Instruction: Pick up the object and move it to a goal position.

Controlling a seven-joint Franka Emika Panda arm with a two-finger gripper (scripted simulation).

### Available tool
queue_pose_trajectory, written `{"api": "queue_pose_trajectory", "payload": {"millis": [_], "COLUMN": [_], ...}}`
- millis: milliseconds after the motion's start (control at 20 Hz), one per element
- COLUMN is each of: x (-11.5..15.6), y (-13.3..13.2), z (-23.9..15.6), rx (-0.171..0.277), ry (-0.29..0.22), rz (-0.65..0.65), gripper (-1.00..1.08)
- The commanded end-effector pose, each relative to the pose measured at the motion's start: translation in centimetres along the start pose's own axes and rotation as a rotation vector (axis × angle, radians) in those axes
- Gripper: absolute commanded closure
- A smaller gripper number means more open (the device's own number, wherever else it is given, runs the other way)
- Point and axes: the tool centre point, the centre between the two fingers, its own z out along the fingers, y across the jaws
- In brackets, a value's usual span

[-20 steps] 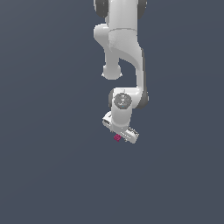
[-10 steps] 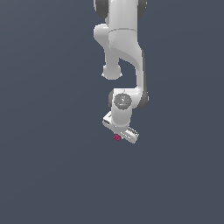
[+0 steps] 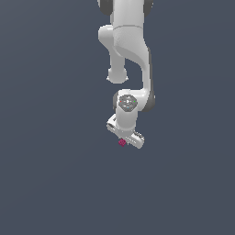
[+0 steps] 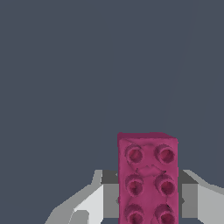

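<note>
Where white arm hangs mid-scene in exterior view, gripper [image 3: 123, 140] clamps magenta studded brick [image 3: 122, 142] at its lower edge; plain grey space on every side. Wrist view: brick [image 4: 147, 177] pinched between grey finger pads [image 4: 110, 197], studs facing camera.

Only a flat, even slate-grey surface [image 3: 50, 183] fills both views (whether it is a floor, a desk or mere backdrop cannot be told). It carries no marks, edges or seams, and no other thing lies upon it anywhere.
</note>
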Motion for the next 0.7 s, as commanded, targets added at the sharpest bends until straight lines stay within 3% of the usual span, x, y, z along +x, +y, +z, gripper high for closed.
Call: {"api": "queue_pose_trajectory", "payload": {"millis": [0,650], "x": [-0.1,-1.3], "y": [0.4,5.1], "z": [-0.9,-9.5], "rx": [0.001,0.002], "ry": [0.001,0.000], "rz": [0.000,0.001], "gripper": [1.08,1.08]}}
